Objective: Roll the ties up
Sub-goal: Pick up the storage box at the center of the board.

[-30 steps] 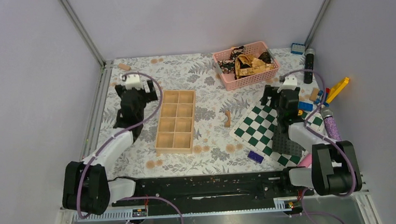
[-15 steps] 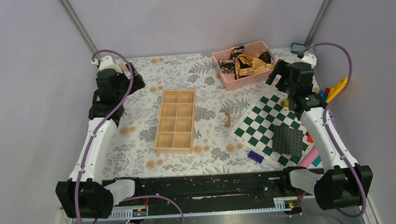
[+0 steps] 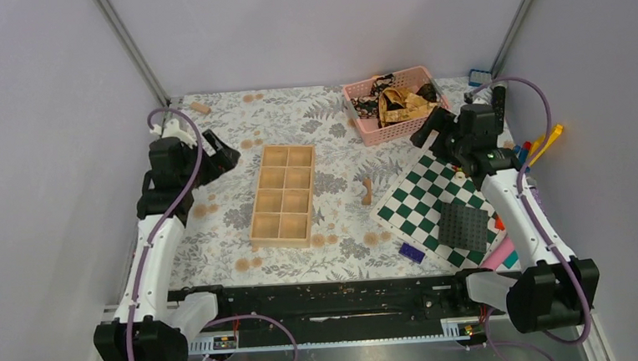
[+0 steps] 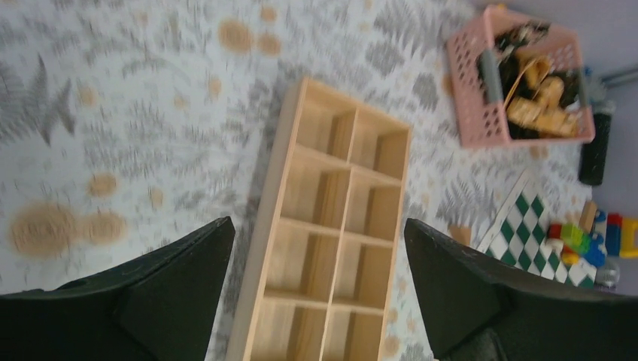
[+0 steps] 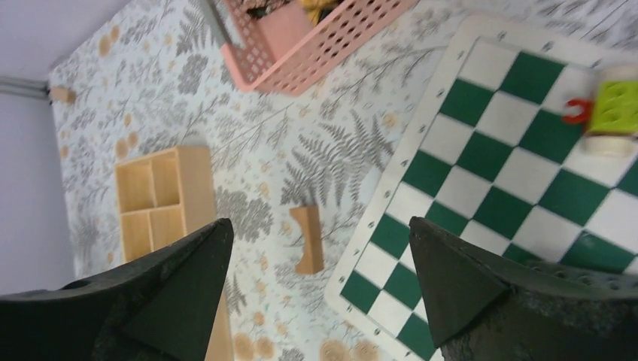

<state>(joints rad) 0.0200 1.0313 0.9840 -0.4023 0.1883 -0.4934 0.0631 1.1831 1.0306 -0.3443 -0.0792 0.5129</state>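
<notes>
Ties (image 3: 399, 104) heaped in pink basket (image 3: 404, 127); left gripper (image 4: 317, 222), right gripper (image 5: 320, 221) agape

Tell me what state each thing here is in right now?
ties: crumpled heap in the basket, not rolled.
pink basket: upright, holding the ties.
wooden tray: compartments empty.
checkered board: lying flat, black plate on its near corner.
left end effector: open, empty.
right end effector: open, empty.

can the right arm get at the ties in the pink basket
Probably yes: its open jaws hang beside the open-topped pink plastic basket, and the golden and dark fabric ties lie uncovered inside.
</notes>
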